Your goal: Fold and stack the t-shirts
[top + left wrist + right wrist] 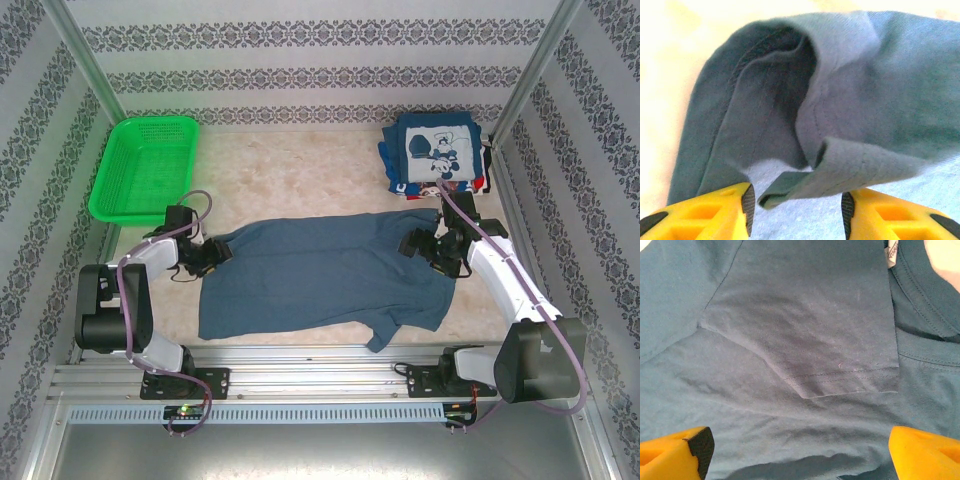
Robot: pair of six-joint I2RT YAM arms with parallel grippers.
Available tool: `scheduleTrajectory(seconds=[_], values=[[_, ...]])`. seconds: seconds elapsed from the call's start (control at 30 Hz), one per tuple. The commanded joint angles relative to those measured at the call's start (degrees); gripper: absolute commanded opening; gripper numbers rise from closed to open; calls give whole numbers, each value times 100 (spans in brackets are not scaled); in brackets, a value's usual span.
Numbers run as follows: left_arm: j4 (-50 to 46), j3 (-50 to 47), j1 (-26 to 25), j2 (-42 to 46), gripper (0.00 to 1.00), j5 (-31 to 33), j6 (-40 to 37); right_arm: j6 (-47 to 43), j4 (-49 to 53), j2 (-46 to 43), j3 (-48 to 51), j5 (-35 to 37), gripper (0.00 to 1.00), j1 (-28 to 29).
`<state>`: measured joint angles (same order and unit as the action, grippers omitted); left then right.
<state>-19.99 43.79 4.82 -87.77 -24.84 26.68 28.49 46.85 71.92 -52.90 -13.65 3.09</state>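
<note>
A slate-blue t-shirt [320,275] lies spread across the middle of the table, its sleeve [840,340] folded in over the body. My left gripper [213,256] is at the shirt's left edge. In the left wrist view a curled fold of the hem [805,182] sits between the yellow fingers [725,212] of the left gripper [797,212], and neither pad touches it. My right gripper [418,246] hovers over the shirt's right part. In its wrist view the right gripper [800,447] stands wide open above flat cloth. A stack of folded navy t-shirts [438,155] with a mouse print rests at the back right.
A green mesh basket [145,165] stands at the back left. Patterned walls and metal posts close in the table on three sides. Bare tabletop [290,180] shows between the basket and the folded stack.
</note>
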Motion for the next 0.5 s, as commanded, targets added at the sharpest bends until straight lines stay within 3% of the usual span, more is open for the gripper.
scheduleTrajectory(seconds=[0.0, 0.13, 0.37, 0.47], values=[[573, -72, -51, 113, 50, -63, -280, 15, -28, -107, -47, -94, 91, -72], [540, 1, -51, 55, 43, -33, -404, 63, -69, -141, 17, -103, 91, -77], [355, 6, -51, 178, 40, 38, -587, 119, -92, -126, 0, -111, 91, -73], [287, -16, -51, 320, 32, 152, -654, 136, -130, -123, -5, -108, 91, -63]])
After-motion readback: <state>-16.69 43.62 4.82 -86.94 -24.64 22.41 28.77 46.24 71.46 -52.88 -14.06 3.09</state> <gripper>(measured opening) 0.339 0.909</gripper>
